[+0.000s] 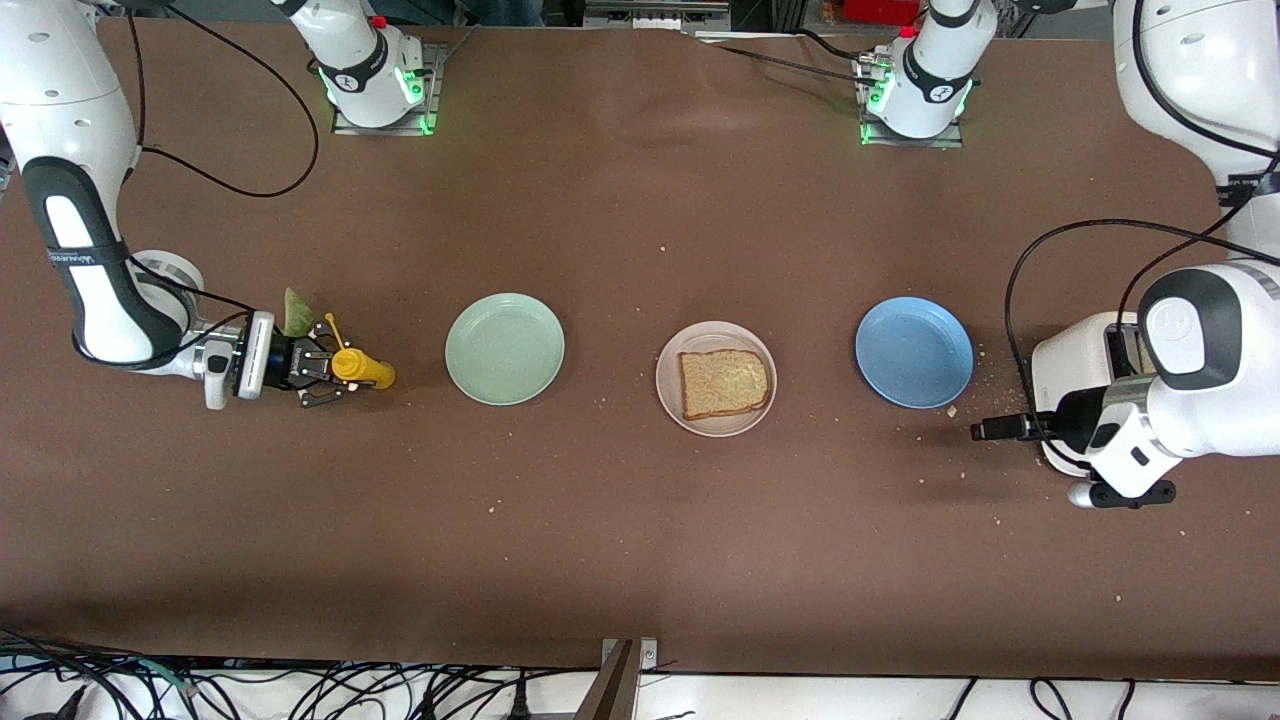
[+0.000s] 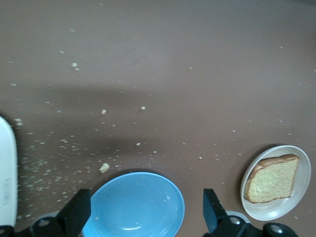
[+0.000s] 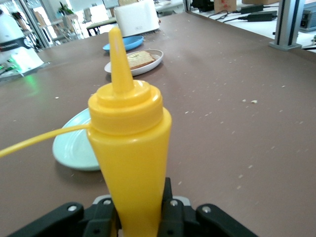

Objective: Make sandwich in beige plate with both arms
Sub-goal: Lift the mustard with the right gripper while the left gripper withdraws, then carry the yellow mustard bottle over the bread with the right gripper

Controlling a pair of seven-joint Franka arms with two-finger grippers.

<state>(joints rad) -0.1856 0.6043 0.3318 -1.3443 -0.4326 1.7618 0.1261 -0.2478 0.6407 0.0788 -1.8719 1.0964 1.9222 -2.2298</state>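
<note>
Brown table (image 1: 640, 520); right gripper (image 1: 322, 379) fingers clamped round yellow bottle (image 1: 362, 369), left gripper (image 1: 985, 430) fingers spread, empty.

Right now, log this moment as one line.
right gripper: fingers shut on yellow plastic squeeze bottle | left gripper: open, over table near blue plate | round beige plastic plate: one toasted bread slice

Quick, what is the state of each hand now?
Left hand: open, empty, near the blue plate.
Right hand: closed on the yellow squeeze bottle.
</note>
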